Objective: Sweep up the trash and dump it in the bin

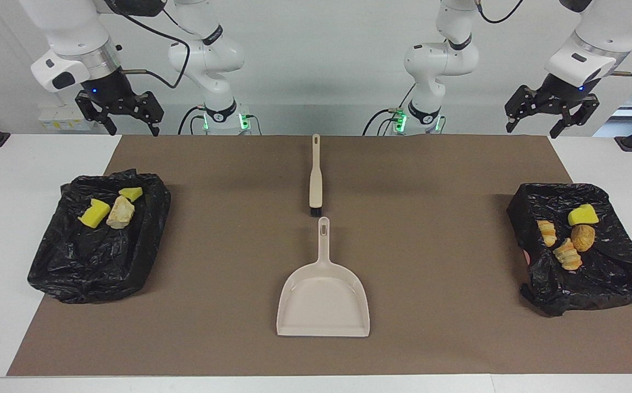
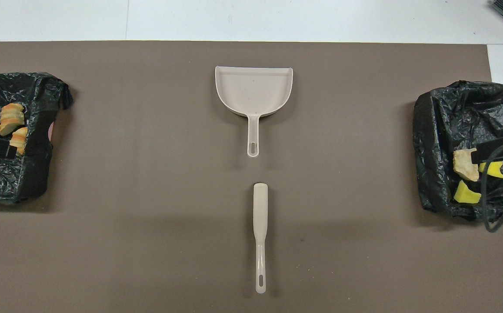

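All trash point(image 1: 109, 210) sits in the bins point(image 1: 53, 262) — sweeping looks done; both grippers point(image 1: 122, 112) point(image 1: 553, 112) hang spread, upper corners — nothing needs moving.

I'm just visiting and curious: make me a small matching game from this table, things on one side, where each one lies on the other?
Things:
1. dustpan
2. hand brush
3. round tan lump
4. cream lump

Places:
A. in the black-lined bin at the left arm's end
B. mid-mat, nearer the robots
C. in the black-lined bin at the right arm's end
D. mid-mat, farther from the robots

Pairs: 1-D, 2-B, 3-A, 4-C
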